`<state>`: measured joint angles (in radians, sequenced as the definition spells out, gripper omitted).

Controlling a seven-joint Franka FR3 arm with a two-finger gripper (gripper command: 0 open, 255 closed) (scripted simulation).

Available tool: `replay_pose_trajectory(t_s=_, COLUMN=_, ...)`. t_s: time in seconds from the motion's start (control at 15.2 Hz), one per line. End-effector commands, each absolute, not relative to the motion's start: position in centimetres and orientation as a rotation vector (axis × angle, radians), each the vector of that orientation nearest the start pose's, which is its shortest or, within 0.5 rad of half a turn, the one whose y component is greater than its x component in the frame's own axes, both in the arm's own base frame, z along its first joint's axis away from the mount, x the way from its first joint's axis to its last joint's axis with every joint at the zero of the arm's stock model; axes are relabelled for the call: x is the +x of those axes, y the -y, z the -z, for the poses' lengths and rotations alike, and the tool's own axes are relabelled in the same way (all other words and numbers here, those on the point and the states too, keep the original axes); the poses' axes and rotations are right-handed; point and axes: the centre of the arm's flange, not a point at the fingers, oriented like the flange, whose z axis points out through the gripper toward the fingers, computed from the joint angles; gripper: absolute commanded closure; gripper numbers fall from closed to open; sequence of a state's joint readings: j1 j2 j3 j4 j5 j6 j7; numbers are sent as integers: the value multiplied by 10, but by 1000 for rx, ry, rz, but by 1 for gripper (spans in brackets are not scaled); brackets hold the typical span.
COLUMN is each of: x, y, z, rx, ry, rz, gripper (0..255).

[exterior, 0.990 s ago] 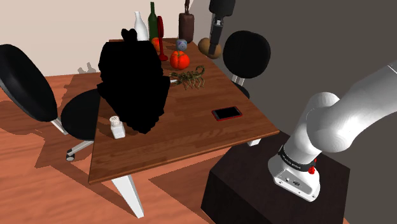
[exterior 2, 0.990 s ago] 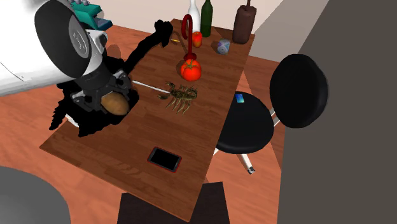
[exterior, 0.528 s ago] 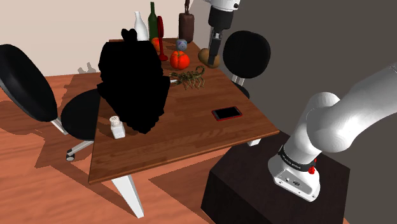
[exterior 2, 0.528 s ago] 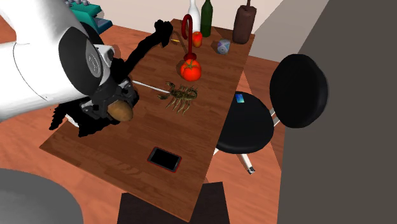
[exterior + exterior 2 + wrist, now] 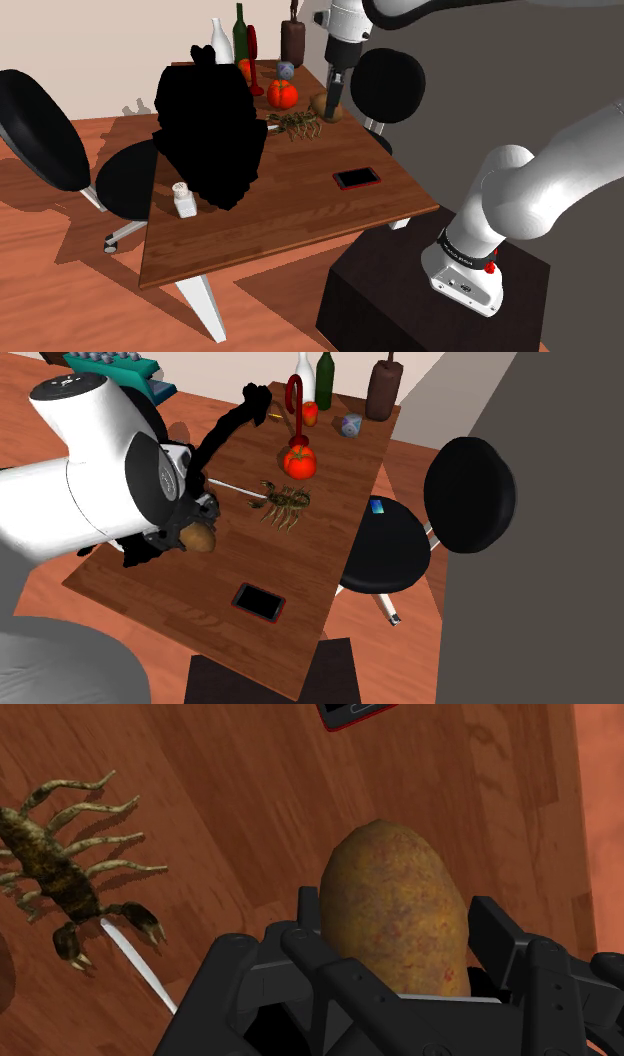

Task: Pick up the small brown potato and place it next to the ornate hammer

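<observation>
Got the brown potato (image 5: 395, 904) clamped in the end effector (image 5: 400, 944), long axis poking straight out past the fingers (image 5: 503, 936), over the desk (image 5: 300, 794) with the scorpion-headed hammer (image 5: 55, 869) just off to one side, white handle (image 5: 135, 966) pointing back at the fingers, so probably a short sidestep.

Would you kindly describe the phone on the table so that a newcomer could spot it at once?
Start at the brown wooden table and go to its end nearest the robot's dark stand. The phone lies flat there by itself, apart from the scorpion figure and the tomato farther along. It is the only thin dark rectangle with a red rim.
</observation>
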<state>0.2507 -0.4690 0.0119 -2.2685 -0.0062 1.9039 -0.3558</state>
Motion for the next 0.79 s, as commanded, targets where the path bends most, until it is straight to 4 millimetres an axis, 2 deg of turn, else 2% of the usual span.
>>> replay_pose_trajectory(t_s=0.0, x=409, y=-110, z=-537, rx=-3004, ry=961, rz=164, gripper=255)
replay_pose_trajectory(t_s=0.73, x=409, y=-110, z=-479, rx=-3004, ry=961, rz=164, gripper=255)
